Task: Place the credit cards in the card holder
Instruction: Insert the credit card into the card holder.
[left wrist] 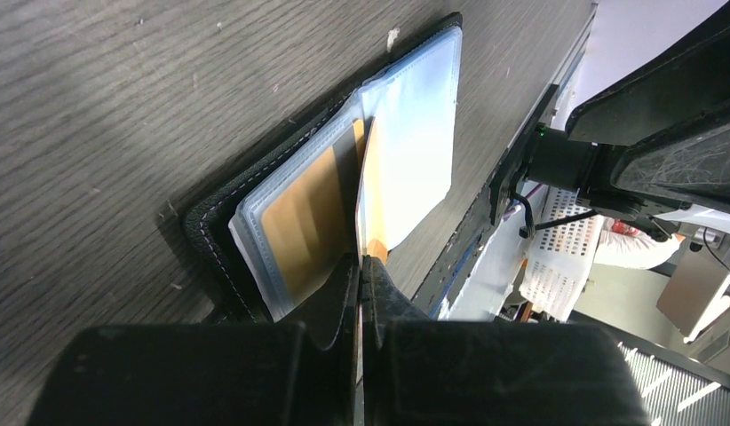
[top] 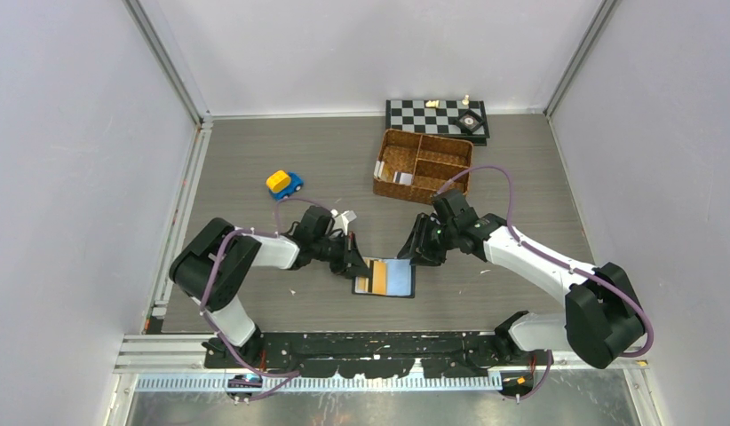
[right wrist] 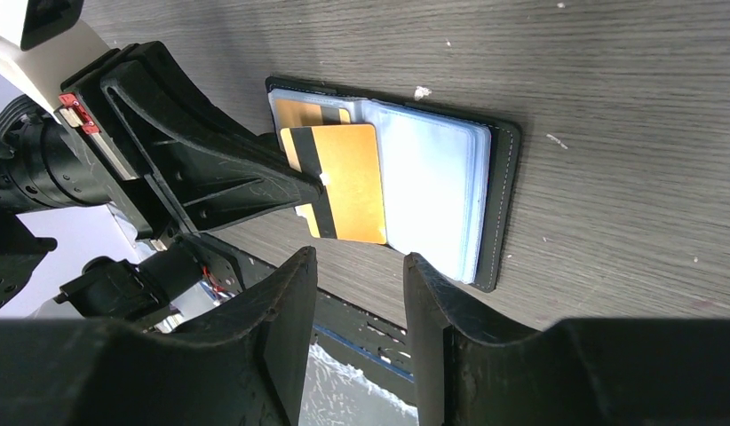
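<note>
So the grey wood-grain surface takes up most of the top view, with the left arm and right arm both reaching in toward the middle near the front edge. At the back there's a brown wicker basket with dividers and a few pale cards standing in its left compartment. A black-and-white chessboard sits just behind it against the wall. A little blue and yellow toy car sits on its own, left of the basket.

The card holder lies open flat on the surface between the two claws, black leather outside, pale bluish clear sleeves facing up. One tan card is already inside the left sleeve.

The left claw is pinched closed on a tan-orange card with a dark stripe down one side. It holds the card over the left half of the holder, with the card's far edge at the fold. From the left wrist view the card shows up edge-on, and I honestly can't tell if it's inside a sleeve or just resting on top.

The right claw hovers just beside the holder's right side, fingers apart, nothing in it.
</note>
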